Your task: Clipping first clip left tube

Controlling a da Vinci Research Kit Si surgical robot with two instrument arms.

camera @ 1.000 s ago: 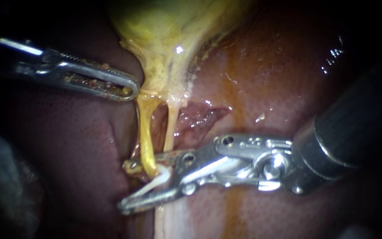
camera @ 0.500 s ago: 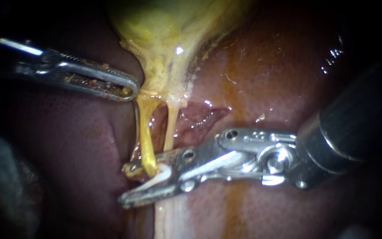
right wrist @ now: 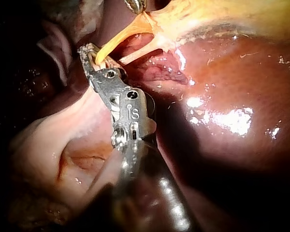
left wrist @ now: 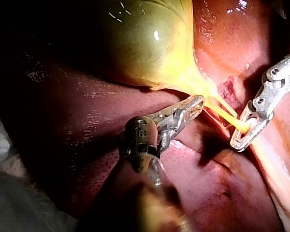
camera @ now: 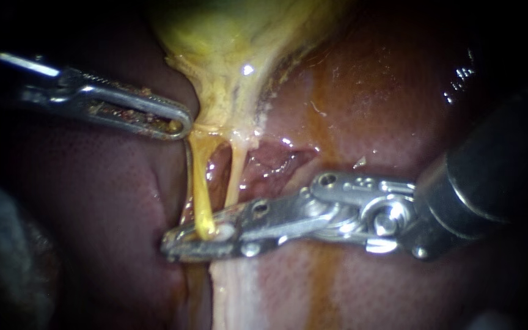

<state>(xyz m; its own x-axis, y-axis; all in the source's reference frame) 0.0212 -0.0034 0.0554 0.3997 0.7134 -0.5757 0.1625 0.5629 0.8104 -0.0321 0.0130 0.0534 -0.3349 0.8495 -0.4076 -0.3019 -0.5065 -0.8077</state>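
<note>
While your right instrument was clamped on the left tube, low down near the liver, white clip in its jaws, you wanted one full, square squeeze, no twisting. Your left instrument gripped the gallbladder neck, so steady tension there probably helped.

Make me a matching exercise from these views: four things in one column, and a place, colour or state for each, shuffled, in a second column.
Column one:
1. left instrument
2. right instrument
3. gallbladder
4. liver

Column two:
A. dark red-brown
B. closed on the left tube
C. yellow-green
D. tip beside the gallbladder's neck

Pairs: 1-D, 2-B, 3-C, 4-A.
</note>
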